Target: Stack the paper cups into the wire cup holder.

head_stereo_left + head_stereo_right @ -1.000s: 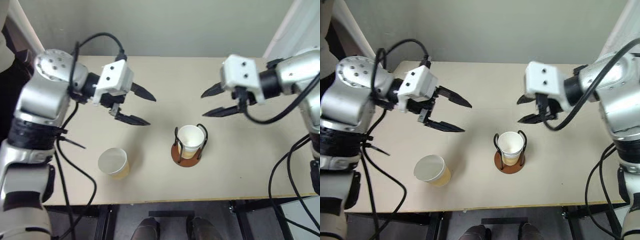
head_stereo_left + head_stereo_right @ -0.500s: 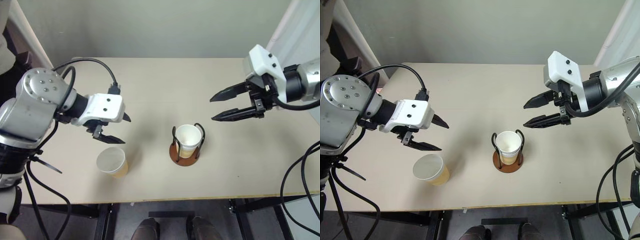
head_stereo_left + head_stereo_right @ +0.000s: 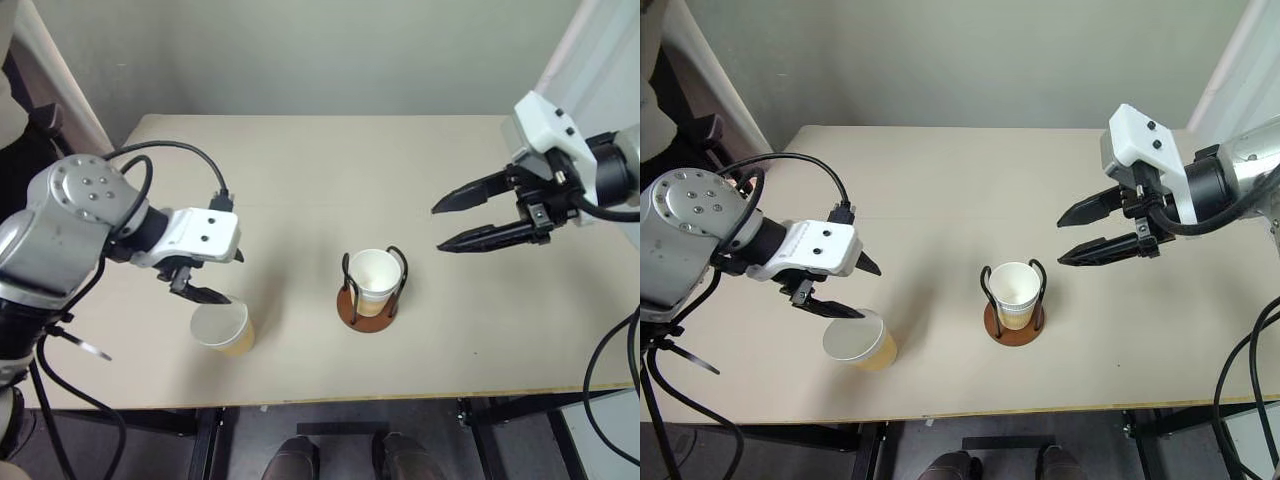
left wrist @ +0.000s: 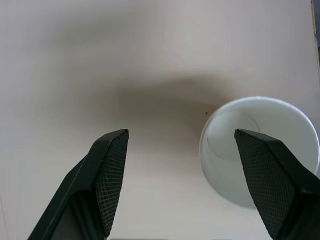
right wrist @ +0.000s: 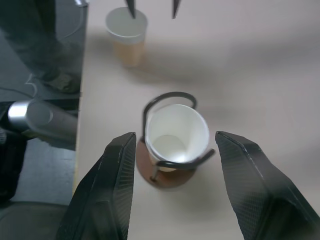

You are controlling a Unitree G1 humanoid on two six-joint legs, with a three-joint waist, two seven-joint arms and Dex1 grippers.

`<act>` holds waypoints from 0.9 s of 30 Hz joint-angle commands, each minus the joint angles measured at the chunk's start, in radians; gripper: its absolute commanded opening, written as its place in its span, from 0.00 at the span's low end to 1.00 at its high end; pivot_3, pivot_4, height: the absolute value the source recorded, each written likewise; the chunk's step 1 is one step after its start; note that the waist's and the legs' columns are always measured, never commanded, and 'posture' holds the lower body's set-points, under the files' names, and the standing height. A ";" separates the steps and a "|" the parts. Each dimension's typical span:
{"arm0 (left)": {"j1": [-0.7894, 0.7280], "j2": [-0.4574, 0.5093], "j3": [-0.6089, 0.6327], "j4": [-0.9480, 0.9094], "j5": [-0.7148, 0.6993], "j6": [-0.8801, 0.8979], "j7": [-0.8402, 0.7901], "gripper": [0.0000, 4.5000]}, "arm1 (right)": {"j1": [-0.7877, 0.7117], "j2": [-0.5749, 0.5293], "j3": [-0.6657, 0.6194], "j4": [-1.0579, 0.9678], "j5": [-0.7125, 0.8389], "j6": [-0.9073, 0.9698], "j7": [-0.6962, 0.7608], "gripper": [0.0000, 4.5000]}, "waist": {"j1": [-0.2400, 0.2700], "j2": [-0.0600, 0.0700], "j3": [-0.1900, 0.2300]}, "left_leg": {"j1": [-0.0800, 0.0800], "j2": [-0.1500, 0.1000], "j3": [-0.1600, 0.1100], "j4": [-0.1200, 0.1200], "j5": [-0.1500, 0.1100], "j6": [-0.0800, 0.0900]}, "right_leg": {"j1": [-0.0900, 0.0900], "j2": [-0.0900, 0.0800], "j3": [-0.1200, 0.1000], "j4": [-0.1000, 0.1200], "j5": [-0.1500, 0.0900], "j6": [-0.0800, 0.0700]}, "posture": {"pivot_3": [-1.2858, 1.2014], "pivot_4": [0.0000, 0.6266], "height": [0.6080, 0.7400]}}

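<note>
One side of the loose cup (image 4: 260, 150) is cut off by a finger (image 4: 272, 182) in the left wrist view. It is tan outside, white inside, and stands upright near the table's (image 3: 300, 170) front edge. The left gripper (image 3: 212, 277) is held wide above it; the right gripper (image 3: 462, 222) is spread, empty. Another cup (image 3: 374, 280) is seated in the holder (image 3: 368, 310) at mid-table.

Silver arms, white wrist housings, looping black cables, pointed black fingers (image 3: 205, 294).
</note>
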 commanded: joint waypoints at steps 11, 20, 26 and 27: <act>0.019 0.008 -0.049 -0.013 0.043 -0.033 -0.039 0.81 | 0.005 -0.006 -0.016 0.002 0.017 -0.045 -0.012 0.57 | -0.001 0.000 0.000 | 0.000 0.000 0.000 0.000 -0.001 0.003 | 0.000 0.000 0.000 0.001 0.000 0.000 | 0.52 0.24 1.00; 0.008 -0.079 -0.102 0.067 0.140 -0.111 -0.039 0.81 | 0.041 0.002 -0.026 -0.014 0.018 -0.078 -0.034 0.57 | -0.001 0.000 0.000 | 0.001 0.000 0.000 0.000 -0.001 0.002 | 0.000 0.000 0.000 0.002 0.000 0.000 | 0.52 0.24 1.00; 0.006 -0.100 -0.137 0.106 0.161 -0.176 -0.039 0.44 | 0.061 0.010 -0.036 -0.023 0.026 -0.078 -0.056 0.58 | -0.001 0.000 0.000 | 0.000 0.000 0.000 0.000 -0.001 0.002 | 0.000 0.000 0.000 0.002 0.000 0.000 | 0.52 0.24 1.00; 0.005 -0.096 -0.146 0.106 0.151 -0.180 -0.039 0.37 | 0.064 0.010 -0.037 -0.024 0.028 -0.078 -0.059 0.58 | -0.001 0.000 0.000 | 0.000 0.000 0.000 0.000 -0.001 0.002 | 0.000 0.000 0.000 0.002 0.000 0.000 | 0.52 0.24 1.00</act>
